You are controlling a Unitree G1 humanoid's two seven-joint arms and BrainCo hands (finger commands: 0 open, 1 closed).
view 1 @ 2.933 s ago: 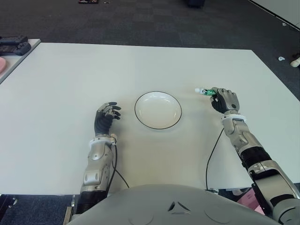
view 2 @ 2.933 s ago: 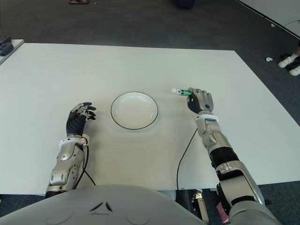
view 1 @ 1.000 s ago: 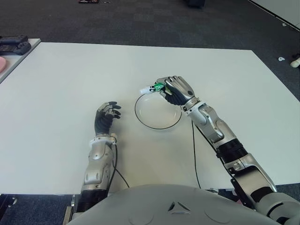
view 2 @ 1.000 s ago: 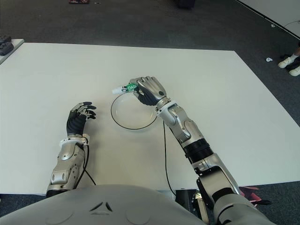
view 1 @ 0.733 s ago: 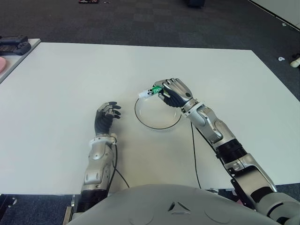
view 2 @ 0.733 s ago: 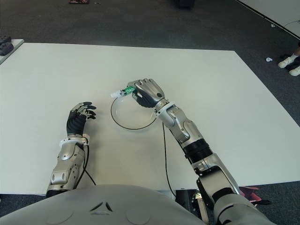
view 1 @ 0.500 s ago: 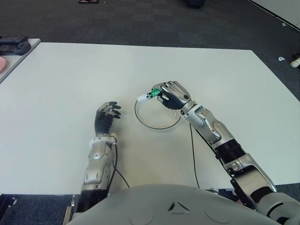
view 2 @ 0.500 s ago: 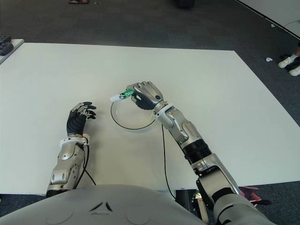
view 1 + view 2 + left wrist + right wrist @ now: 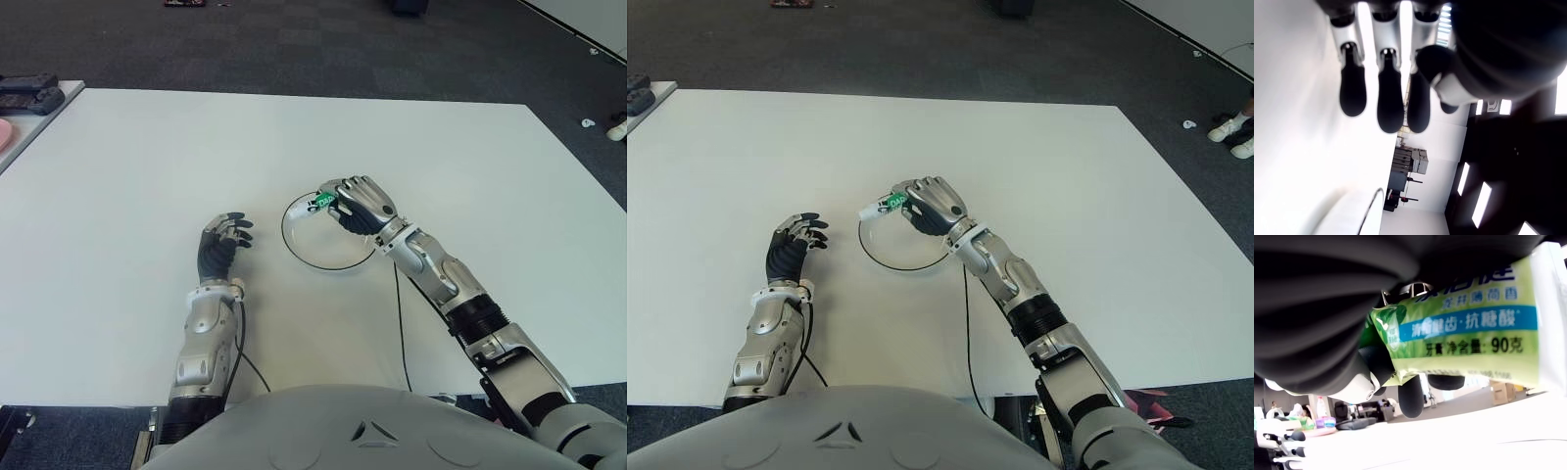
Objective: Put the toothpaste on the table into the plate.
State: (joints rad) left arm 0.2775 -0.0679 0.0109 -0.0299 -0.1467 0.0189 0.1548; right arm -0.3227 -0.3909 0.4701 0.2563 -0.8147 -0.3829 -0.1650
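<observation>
Apparently one toothpaste [image 9: 320, 203], right hand [image 9: 355, 204], one plate [image 9: 304, 250]

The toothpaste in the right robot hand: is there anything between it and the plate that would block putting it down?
Nothing visible blocks it. The right robot hand grips the toothpaste over the plate, whose visible inside is bare. The left robot hand shows left of the plate, apart from it.

The right hand [image 9: 358, 203] now carries the toothpaste [image 9: 320, 203] from the worktop's right side to above the plate [image 9: 304, 251], lowering.
</observation>
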